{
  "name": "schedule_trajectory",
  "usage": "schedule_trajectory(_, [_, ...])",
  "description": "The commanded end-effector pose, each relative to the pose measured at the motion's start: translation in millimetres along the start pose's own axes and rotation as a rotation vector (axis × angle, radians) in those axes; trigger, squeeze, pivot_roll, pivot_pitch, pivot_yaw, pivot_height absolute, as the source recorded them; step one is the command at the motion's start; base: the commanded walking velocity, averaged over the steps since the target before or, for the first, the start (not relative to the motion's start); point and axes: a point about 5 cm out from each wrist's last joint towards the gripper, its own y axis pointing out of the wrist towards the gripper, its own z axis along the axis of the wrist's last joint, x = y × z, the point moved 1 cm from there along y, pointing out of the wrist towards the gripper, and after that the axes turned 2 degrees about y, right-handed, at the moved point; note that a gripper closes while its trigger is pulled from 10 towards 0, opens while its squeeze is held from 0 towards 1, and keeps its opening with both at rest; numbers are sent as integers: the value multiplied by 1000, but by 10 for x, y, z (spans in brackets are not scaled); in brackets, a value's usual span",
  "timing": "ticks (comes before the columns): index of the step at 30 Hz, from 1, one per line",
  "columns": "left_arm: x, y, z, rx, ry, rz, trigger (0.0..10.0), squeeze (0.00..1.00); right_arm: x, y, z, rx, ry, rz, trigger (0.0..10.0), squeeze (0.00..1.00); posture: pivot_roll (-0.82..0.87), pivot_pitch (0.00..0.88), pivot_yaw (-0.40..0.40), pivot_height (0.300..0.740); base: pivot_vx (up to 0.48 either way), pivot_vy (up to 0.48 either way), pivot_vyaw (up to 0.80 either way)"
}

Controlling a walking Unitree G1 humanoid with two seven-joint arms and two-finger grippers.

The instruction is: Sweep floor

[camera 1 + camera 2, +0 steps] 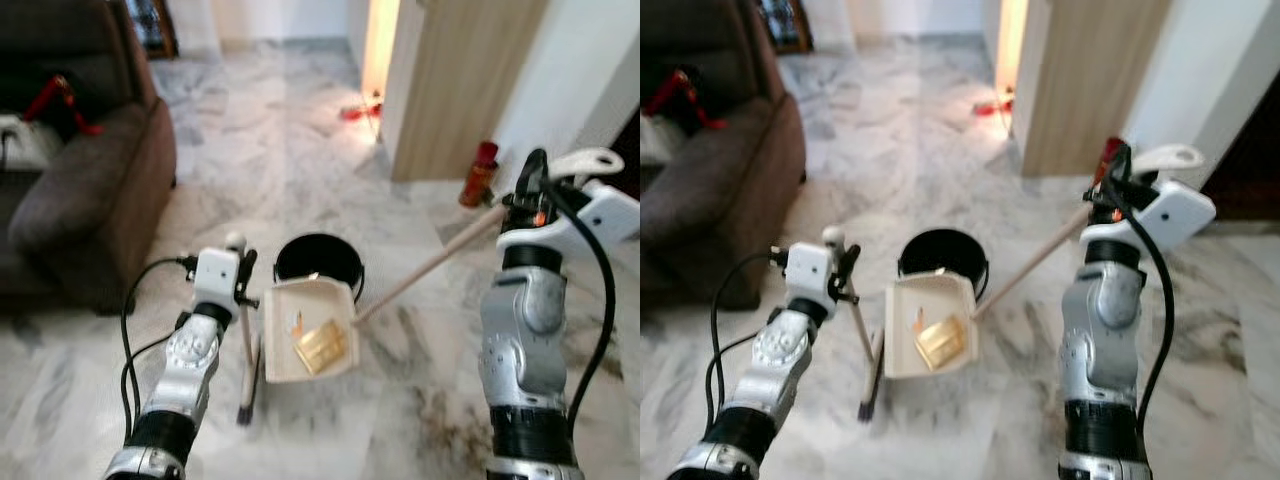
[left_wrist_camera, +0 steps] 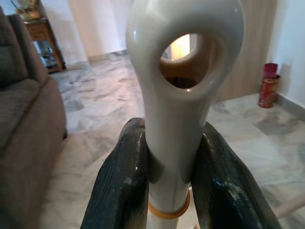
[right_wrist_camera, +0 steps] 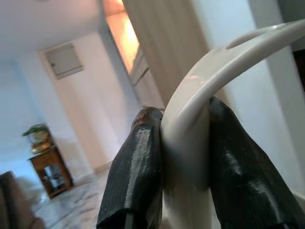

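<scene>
Dustpan (image 1: pixel 308 330), cream, is held up off the marble floor (image 1: pixel 300 160) at centre, directly in front of a black bin (image 1: pixel 318 262) and touching its near rim. Inside the pan: 1 yellow-gold piece of debris (image 1: pixel 322 345) plus a smaller scrap. A thin upright broom handle (image 1: pixel 246 350) rises beside the pan's left side.

Left gripper (image 2: pixel 167 191): the left wrist view shows both fingers (image 2: pixel 119 186) clamped on a white handle top with an oval hanging hole (image 2: pixel 183 62); an orange ring sits just below the grip. Head views give only the wrist block over that handle.

Dustpan handle (image 1: pixel 430 265), pale wood, runs diagonally from the pan's right edge up to the right gripper (image 3: pixel 183 157). The right wrist view shows its fingers pressed on either side of a curved white hooked handle end (image 3: pixel 228 57).

Surroundings: brown sofa (image 1: pixel 90 170) at far left, wooden door panel (image 1: pixel 460 80), red canister (image 1: pixel 479 173) by the wall.
</scene>
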Motion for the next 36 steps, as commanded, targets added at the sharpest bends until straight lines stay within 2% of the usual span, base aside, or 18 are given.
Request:
schedule_trajectory(1, [-14, 58, 137, 59, 20, 3, 10000, 0, -36, 40, 173, 71, 35, 9, 10000, 0, 109, 28, -6, 740, 289, 0, 0])
schedule_trajectory(27, [-36, 60, 134, 57, 22, 8, 10000, 0, -86, 32, 148, 46, 37, 32, 10000, 0, 115, 26, -8, 740, 312, 0, 0])
schedule_trajectory(32, [-41, 53, 128, 55, 20, 10, 10000, 0, -88, 36, 158, 50, 38, 34, 10000, 0, 116, 25, -10, 740, 323, 0, 754])
schedule_trajectory(36, [-44, 51, 126, 55, 17, 10, 10000, 0, -93, 35, 155, 47, 43, 35, 10000, 0, 117, 22, -10, 740, 312, 190, 0])
